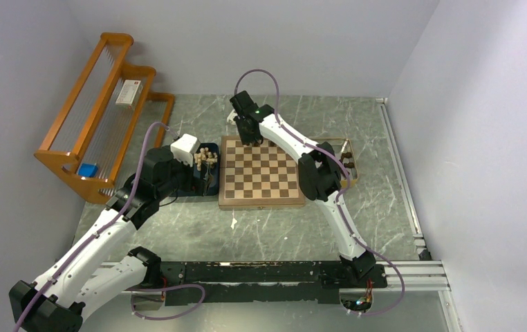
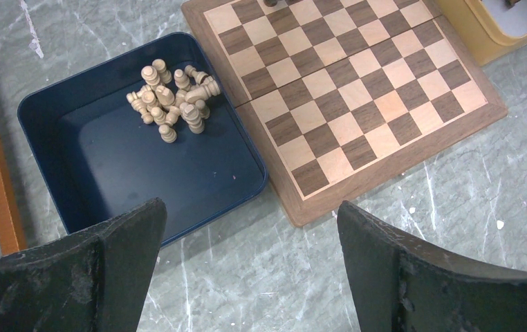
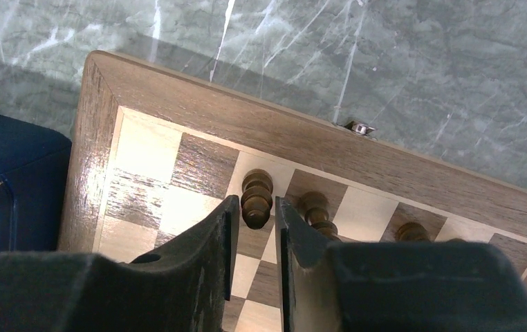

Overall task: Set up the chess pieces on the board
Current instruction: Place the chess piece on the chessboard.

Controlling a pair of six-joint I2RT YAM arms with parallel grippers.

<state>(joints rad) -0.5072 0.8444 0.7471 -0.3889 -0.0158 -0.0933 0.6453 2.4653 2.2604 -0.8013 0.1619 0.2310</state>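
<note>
Right pincer [image 3: 257, 207]: jaws narrow, with one finger on each side of a dark piece [image 3: 256, 197]; a thin gap seems to show on both sides, so I cannot tell if they press it or only stand beside it
Dark piece between the jaws: upright on the board [image 3: 178, 104], in the row along the far edge, near the far-left corner
Two more dark pieces [image 3: 314, 207]: upright in the same far row, to the right of the first, one partly hidden behind the right finger
Left pincer [image 2: 250, 214]: released, jaws wide apart, nothing between them; it hangs over the near side of the dark blue tray
Pale pieces [image 2: 174, 100]: a small heap, some upright and some lying, in the far part of the dark blue tray [image 2: 108, 173]
Dark blue tray: on the bench, just beside the left edge of the board
Rest of the board: the squares seen from the left wrist are bare
Yellow tray [image 2: 468, 34]: just beside the right edge of the board, partly hidden by the right arm in the top view; some small dark shapes lie inside, too small to name
Wooden rack [image 1: 102, 117]: at the far-left corner of the bench, against the wall, well apart from the board
</note>
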